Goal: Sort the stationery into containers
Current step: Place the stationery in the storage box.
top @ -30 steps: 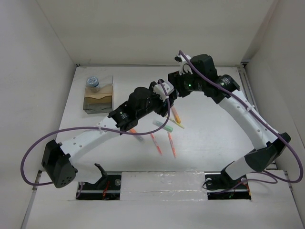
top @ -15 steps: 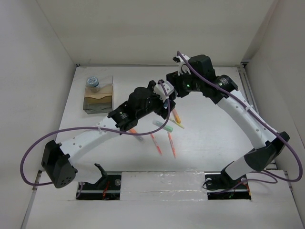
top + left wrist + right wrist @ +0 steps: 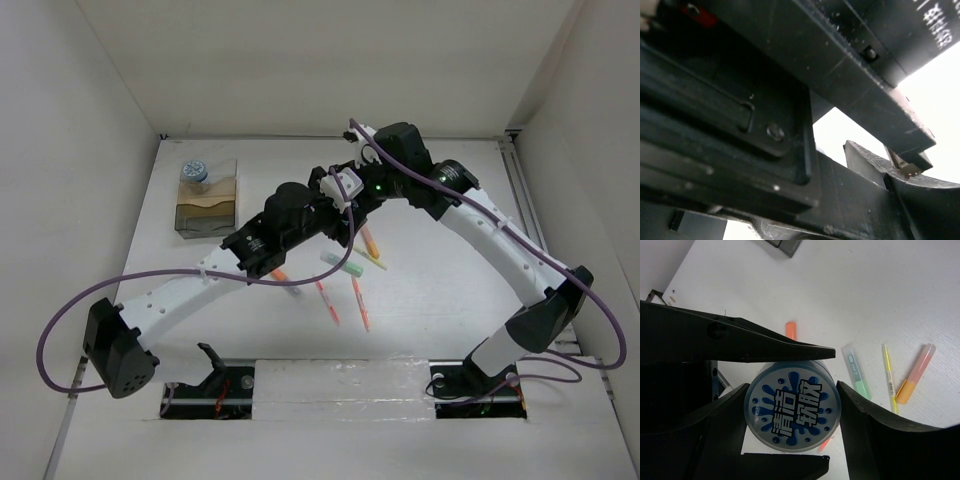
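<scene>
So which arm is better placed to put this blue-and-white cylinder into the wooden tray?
Left, likely. The tray sits on the left arm's side; the right arm would reach across it. But the cylinder sits between the right gripper's jaws, so a handover comes first.

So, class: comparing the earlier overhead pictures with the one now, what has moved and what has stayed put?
The right gripper, shut on the blue-and-white cylinder, shifted left and slightly away from the far wall; the left arm edged left too. No grasp or release is visible. The pens, the organiser tray and the second cylinder in it stayed put.
</scene>
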You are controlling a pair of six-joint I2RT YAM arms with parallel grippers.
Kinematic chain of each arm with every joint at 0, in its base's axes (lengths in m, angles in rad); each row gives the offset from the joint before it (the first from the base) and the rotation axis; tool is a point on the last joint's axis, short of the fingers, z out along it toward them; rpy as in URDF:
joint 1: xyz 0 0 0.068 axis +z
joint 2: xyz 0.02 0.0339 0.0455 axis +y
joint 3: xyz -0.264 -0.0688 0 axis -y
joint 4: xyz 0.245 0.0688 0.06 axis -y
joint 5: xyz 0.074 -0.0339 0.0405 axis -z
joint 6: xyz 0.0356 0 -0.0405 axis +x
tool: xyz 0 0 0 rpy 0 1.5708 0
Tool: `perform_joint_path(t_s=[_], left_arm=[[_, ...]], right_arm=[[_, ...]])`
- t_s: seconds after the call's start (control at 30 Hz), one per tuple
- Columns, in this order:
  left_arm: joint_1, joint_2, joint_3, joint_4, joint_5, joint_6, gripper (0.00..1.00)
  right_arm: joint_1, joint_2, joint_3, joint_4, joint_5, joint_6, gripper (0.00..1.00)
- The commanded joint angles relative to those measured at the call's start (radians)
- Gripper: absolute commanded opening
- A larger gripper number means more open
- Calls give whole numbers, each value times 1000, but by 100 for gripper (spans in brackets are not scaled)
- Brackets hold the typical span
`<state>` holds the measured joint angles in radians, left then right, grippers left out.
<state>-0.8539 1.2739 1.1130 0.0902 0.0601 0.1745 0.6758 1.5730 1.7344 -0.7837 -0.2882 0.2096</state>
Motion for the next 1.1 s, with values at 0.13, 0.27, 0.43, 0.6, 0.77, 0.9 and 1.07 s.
perform_joint_path(t_s=[0.13, 0.27, 0.43, 0.6, 0.77, 0.9, 1.07], left_arm=[[-7, -5, 56, 16, 41, 0, 79], [-7, 4, 65, -9, 63, 0, 81], [-7, 13, 74, -20, 72, 0, 85], [-7, 31, 84, -38, 83, 0, 89], [-7, 31, 84, -38, 83, 0, 88], [-7, 31, 84, -38, 92, 0, 88], [-7, 31, 84, -47, 92, 0, 89]], right_arm=[[-7, -25, 65, 87, 4, 7, 0], [-28, -34, 74, 77, 29, 7, 0], [-50, -34, 93, 58, 38, 16, 0], [-50, -44, 93, 58, 50, 25, 0], [-68, -62, 102, 67, 60, 37, 0], [-94, -82, 93, 98, 60, 60, 0], [-113, -91, 93, 107, 60, 71, 0]])
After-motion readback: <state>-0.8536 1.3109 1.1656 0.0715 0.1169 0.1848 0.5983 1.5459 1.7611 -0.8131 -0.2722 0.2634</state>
